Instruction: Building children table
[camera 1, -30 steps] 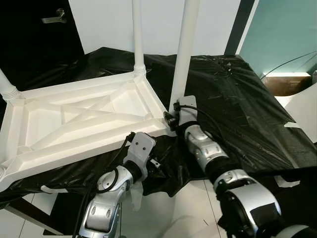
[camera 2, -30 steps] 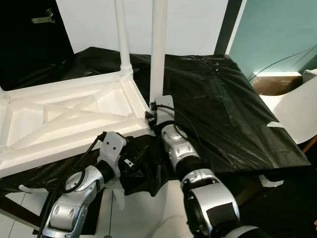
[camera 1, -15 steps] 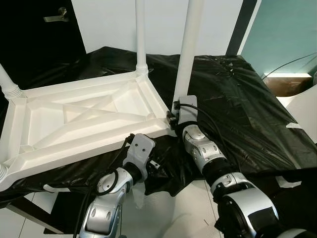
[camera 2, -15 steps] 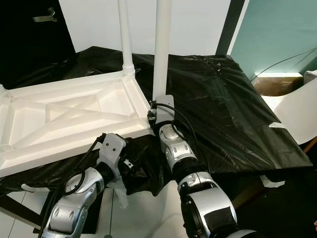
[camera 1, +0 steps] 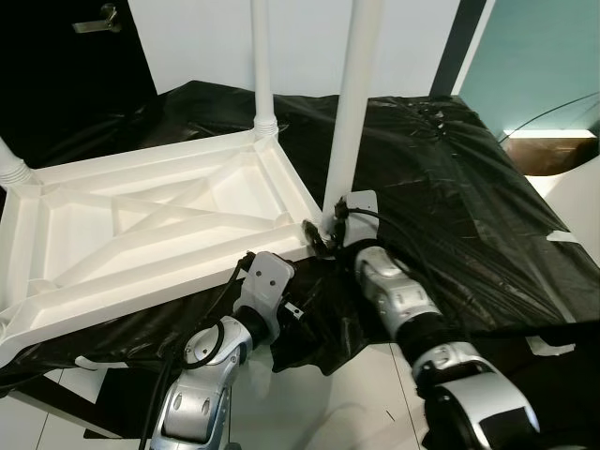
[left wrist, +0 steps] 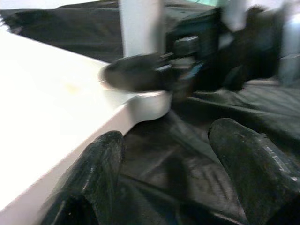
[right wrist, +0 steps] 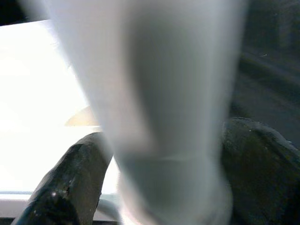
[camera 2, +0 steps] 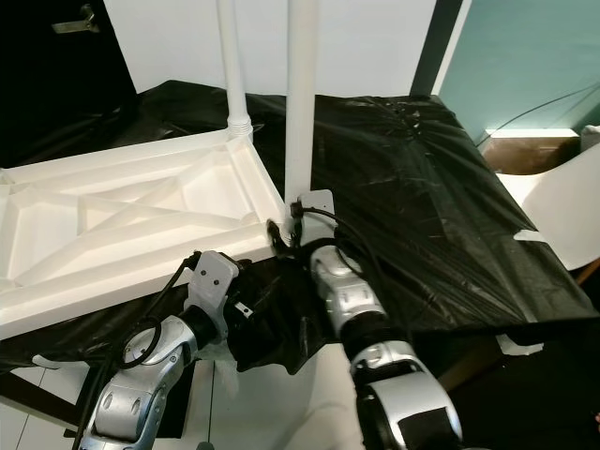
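The white children's table lies upside down on black plastic sheeting. One white leg stands screwed in at its far corner, and another at the left. My right gripper is open around the base of a third upright leg at the near right corner. In the right wrist view that leg sits between my two fingers. My left gripper is open just below the table's near edge, over the hanging plastic, with nothing between its fingers.
The black plastic sheet covers the whole work surface and drapes over its front edge. White floor tiles lie below. A white curved panel and a brown box stand at the right. A dark door with a handle is at the back left.
My right forearm has swung a little to the right while its gripper stays around the leg at the table's corner. The left arm has hardly moved. The camera has shifted slightly.
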Motion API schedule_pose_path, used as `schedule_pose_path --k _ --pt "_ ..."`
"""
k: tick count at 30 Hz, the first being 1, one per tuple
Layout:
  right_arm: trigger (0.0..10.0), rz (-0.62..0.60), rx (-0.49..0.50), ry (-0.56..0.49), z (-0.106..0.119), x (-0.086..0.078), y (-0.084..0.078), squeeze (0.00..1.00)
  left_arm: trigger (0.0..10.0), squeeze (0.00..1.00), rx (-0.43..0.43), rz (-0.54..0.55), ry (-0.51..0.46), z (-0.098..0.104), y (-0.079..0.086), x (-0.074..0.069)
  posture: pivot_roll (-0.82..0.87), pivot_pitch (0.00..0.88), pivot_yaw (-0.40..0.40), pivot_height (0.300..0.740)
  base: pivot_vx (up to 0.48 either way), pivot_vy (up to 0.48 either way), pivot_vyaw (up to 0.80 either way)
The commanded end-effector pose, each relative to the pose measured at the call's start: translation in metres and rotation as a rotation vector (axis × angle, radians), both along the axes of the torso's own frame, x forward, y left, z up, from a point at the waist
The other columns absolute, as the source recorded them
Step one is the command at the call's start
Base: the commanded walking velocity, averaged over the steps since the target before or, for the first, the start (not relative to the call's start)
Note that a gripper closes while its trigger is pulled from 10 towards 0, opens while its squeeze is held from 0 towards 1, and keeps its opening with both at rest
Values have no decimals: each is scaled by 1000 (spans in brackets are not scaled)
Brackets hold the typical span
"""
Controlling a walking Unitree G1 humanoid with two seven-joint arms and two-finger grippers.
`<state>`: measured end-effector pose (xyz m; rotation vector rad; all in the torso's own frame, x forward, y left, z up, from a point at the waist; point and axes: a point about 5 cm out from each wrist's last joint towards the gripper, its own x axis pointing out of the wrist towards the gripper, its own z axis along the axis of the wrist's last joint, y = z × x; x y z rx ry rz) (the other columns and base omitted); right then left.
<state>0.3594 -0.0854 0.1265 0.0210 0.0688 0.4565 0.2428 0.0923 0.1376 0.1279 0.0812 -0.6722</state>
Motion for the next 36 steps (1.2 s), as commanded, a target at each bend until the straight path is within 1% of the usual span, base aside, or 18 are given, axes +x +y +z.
schedule_pose_path --k 1,2,5,8,9,11,13,14,16,21,22,23,24,25,26,31,36 --pt "10000 89 -7 3 -3 -1 -5 0 10000 0 -2 62 0 0 2 2 137 0 -70 740 0 0 0" --pt "10000 89 -7 3 -3 -1 -5 0 10000 0 -2 62 0 0 2 2 137 0 -70 740 0 0 0" --pt "10000 214 -51 -24 5 5 -15 0 10000 0 -1 58 -3 1 2 3 134 0 -66 740 0 0 0" --pt "10000 302 -100 -46 15 10 -19 0 10000 0 1 59 -7 2 3 5 135 0 -63 740 0 0 0" --pt "10000 302 -100 -46 15 10 -19 0 10000 0 1 59 -7 2 3 5 135 0 -63 740 0 0 0" --pt "10000 360 -136 -45 19 13 -20 0 10000 0 1 60 -9 3 3 6 138 0 -64 740 0 0 0" --pt "10000 430 -203 -40 24 15 -23 0 10000 0 2 63 -12 3 4 6 143 0 -66 740 0 0 0" --pt "10000 430 -203 -40 24 15 -23 0 10000 0 2 63 -12 3 4 6 143 0 -66 740 0 0 0" --pt "10000 477 -253 -38 30 18 -25 0 10000 0 2 70 -16 4 5 6 149 0 -68 740 0 0 0" --pt "9843 537 -301 -27 33 19 -25 0 10000 0 2 75 -18 4 6 6 162 0 -70 740 0 0 0" --pt "6196 557 -320 -19 32 19 -26 0 10000 0 3 79 -18 5 6 5 162 0 -70 740 0 0 0" --pt "6196 557 -320 -19 32 19 -26 0 10000 0 3 79 -18 5 6 5 162 0 -70 740 0 0 0" --pt "3490 567 -332 -11 31 18 -28 0 10000 0 4 81 -19 5 7 5 162 0 -70 740 0 0 0" --pt "3490 567 -332 -11 31 18 -28 0 10000 0 4 81 -19 5 7 5 162 0 -70 740 0 0 0" --pt "39 570 -349 -8 30 18 -31 0 10000 0 4 83 -19 5 7 5 171 0 -68 740 0 0 0" --pt "0 573 -374 8 29 19 -38 0 10000 0 6 82 -18 4 8 5 165 0 -61 740 0 0 0" --pt "0 534 -361 50 26 20 -44 0 10000 0 8 70 -17 4 6 5 159 0 -61 740 0 0 0"
